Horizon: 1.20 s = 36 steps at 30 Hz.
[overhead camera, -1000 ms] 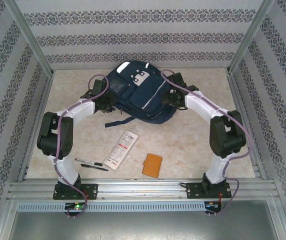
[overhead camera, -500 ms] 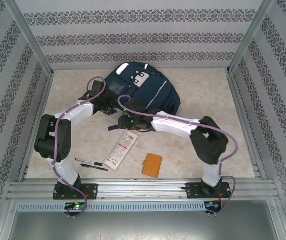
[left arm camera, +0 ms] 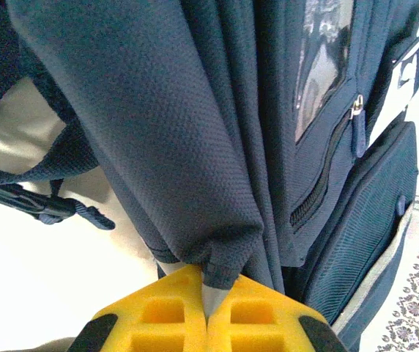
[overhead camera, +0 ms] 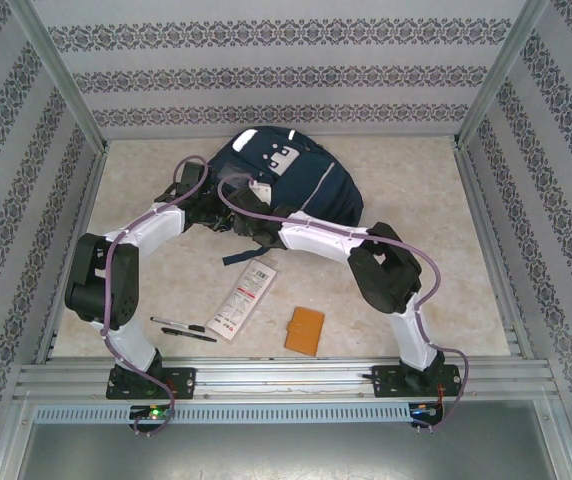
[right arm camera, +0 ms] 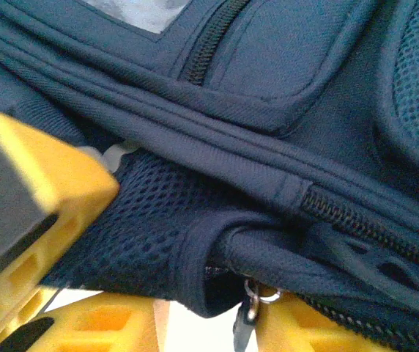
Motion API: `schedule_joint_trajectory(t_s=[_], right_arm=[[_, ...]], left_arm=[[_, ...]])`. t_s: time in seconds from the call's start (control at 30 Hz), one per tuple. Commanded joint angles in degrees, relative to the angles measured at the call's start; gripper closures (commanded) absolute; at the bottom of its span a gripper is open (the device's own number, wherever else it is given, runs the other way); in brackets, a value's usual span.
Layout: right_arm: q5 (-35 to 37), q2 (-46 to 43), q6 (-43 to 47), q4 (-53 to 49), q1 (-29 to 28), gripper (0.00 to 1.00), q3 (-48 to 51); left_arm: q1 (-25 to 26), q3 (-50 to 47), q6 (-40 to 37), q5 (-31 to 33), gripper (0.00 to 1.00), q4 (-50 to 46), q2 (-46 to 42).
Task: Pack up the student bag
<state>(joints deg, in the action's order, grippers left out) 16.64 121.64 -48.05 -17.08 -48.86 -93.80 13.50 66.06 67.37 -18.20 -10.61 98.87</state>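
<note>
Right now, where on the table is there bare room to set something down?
Bare marble lies right of the student bag, out to the right rail, and in the far left corner. Crowded: the near centre, with pens, packet and orange notebook, and the bag's near edge, where the left arm and right arm meet.

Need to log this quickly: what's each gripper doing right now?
Left gripper: shut on the student bag.
Right gripper: jaws around the bag's mesh; grip cannot be told.

I see a pale marbled table (overhead camera: 416, 200). On it lie the student bag (overhead camera: 296, 185), a white packet (overhead camera: 243, 299), two pens (overhead camera: 181, 330) and an orange booklet (overhead camera: 305, 330).
</note>
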Motion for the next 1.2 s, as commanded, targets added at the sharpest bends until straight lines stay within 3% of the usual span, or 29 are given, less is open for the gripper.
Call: schedule_joint_trajectory(t_s=[0.0,0.2,0.3,0.47,0.67,0.8,0.9,0.97,1.0,1.07,1.17], right_arm=[[5.21,2.17,0.58,-0.05,1.38,0.77,-3.76],[1.95,0.1,0.3,-3.24,2.34,0.99,-2.29],[-4.48,-2.87,2.45,-5.85,3.34,1.0,0.41],[-22.97,-8.74,11.6,-9.04,7.53,1.0,8.98],[-31.85,-18.29,23.1,-16.09,14.55,1.0,18.18],[-37.72,-23.2,29.34,-20.19,20.62,1.0,22.29],[-44.27,-23.47,34.75,-23.43,21.65,1.0,21.44],[-48.23,-21.71,36.51,-24.66,19.45,1.0,18.89],[-48.86,-20.53,36.34,-24.39,18.08,1.0,17.45],[-47.98,-16.99,34.11,-22.97,14.9,1.0,12.9],[-46.85,-11.35,28.41,-18.68,11.64,1.0,5.75]], left_arm=[[1.09,-0.67,1.41,-5.37,1.0,-0.2,-2.73],[0.73,1.15,-0.59,-4.23,1.0,-0.77,-1.73],[0.1,3.59,-3.81,-2.38,1.0,-2.56,-0.37],[-1.81,6.98,-10.11,1.18,1.0,-6.05,1.88],[-3.86,9.11,-16.8,5.27,1.0,-7.44,3.84],[-5.94,12.73,-22.56,2.15,1.0,-5.73,7.14],[-7.7,20.65,-29.25,-2.87,1.0,-6.97,13.01],[-8.76,29.53,-31.89,-3.12,0.69,-12.88,18.19],[-9.07,33.86,-33.26,-4.14,0.6,-16.0,20.4],[-9.1,42.27,-34.99,-5.12,0.5,-23.41,23.29],[-9.02,43.07,-32.63,-6.51,0.41,-29.36,20.23]])
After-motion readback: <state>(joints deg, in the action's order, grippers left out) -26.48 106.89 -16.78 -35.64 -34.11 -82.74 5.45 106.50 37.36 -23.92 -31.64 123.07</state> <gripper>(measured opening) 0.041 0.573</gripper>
